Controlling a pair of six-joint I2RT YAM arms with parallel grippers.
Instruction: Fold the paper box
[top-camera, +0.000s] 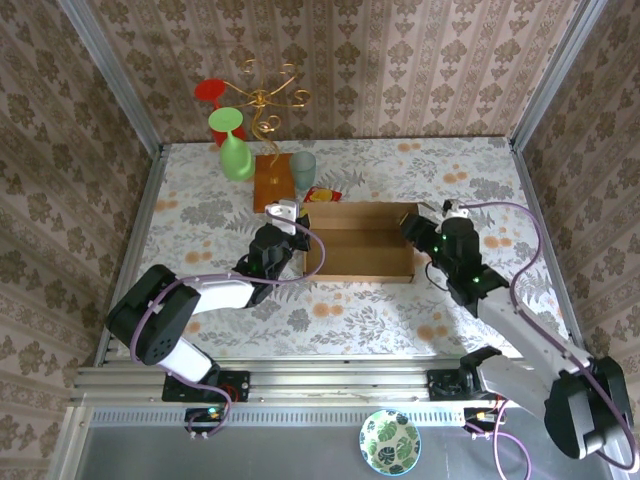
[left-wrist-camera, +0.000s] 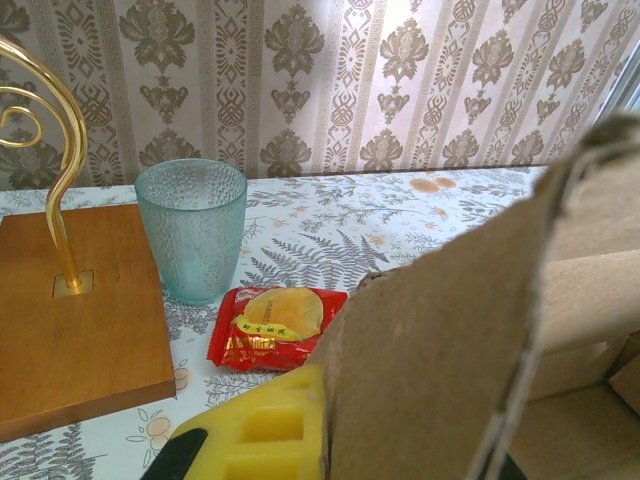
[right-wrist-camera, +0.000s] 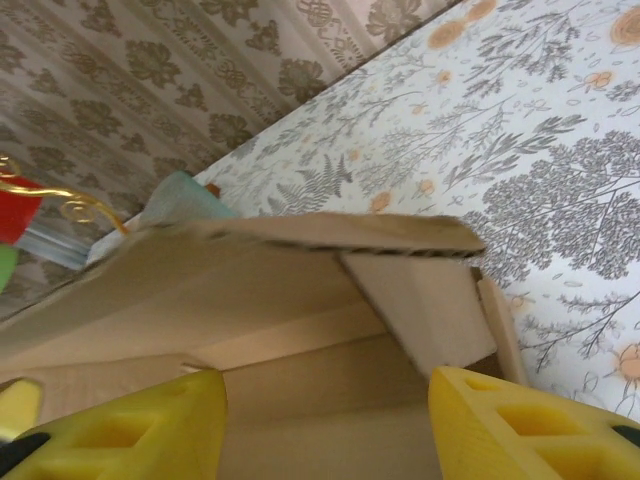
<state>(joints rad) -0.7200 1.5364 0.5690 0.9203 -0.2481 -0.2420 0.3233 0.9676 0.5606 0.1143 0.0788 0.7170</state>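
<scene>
As left pincer (top-camera: 298, 233) clamps paper box (top-camera: 360, 248) edge, table (top-camera: 350, 322) lies open.

Matt corrugated cardboard is shown by the paper box (top-camera: 360, 240), smooth wood by the slab (left-wrist-camera: 70, 320) at lower left, glossy gold metal by its wire stand (left-wrist-camera: 60, 240), shiny film by the snack packet (left-wrist-camera: 272, 326).
</scene>
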